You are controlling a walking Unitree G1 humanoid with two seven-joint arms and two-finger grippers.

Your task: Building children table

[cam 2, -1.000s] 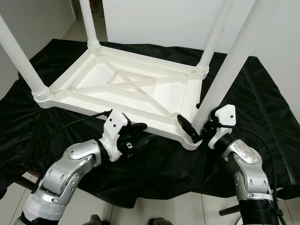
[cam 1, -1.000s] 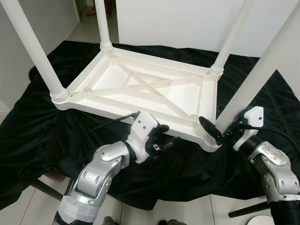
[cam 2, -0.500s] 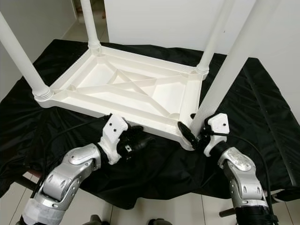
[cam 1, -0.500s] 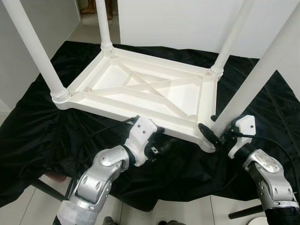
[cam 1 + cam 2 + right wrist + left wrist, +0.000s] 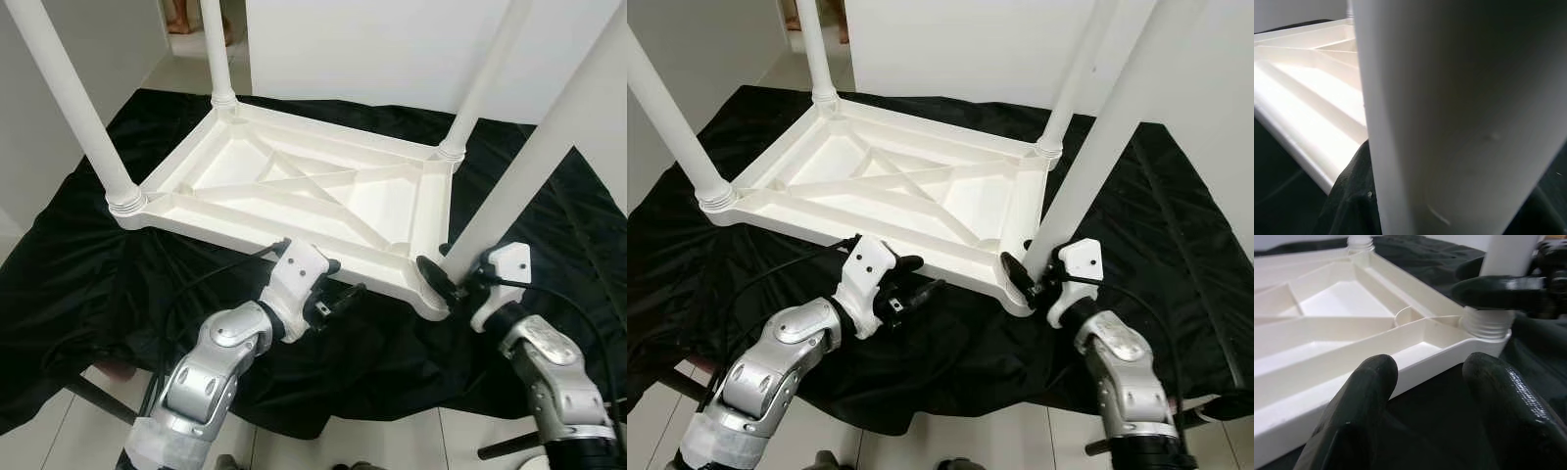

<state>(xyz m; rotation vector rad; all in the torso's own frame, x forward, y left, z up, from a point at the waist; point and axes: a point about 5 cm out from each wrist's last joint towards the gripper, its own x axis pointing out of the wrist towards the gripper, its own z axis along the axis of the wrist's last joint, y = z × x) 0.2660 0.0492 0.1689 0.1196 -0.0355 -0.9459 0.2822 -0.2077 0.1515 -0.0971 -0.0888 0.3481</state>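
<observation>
A white children's table (image 5: 225,227) lies upside down on a black cloth (image 5: 78,274), its ribbed underside facing up. Three legs stand in its corners: near left (image 5: 73,108), far left (image 5: 216,49) and far right (image 5: 480,83). My right gripper (image 5: 446,277) is shut on the base of the fourth leg (image 5: 529,157), which stands at the near right corner. In the left wrist view its threaded end (image 5: 1488,325) sits on the corner socket. My left gripper (image 5: 338,294) is open just in front of the table's near rim, with nothing between its fingers (image 5: 1356,401).
The cloth ends close to me, with white tile floor (image 5: 59,441) beyond its edge. Dark bars stick out at the lower left (image 5: 98,397) and lower right (image 5: 519,441). White walls stand behind the table. A person's feet (image 5: 181,20) show in a doorway far left.
My right wrist has shifted a little left and closer in, with the leg's base now over the corner. The left gripper has hardly moved. The camera moved slightly.
</observation>
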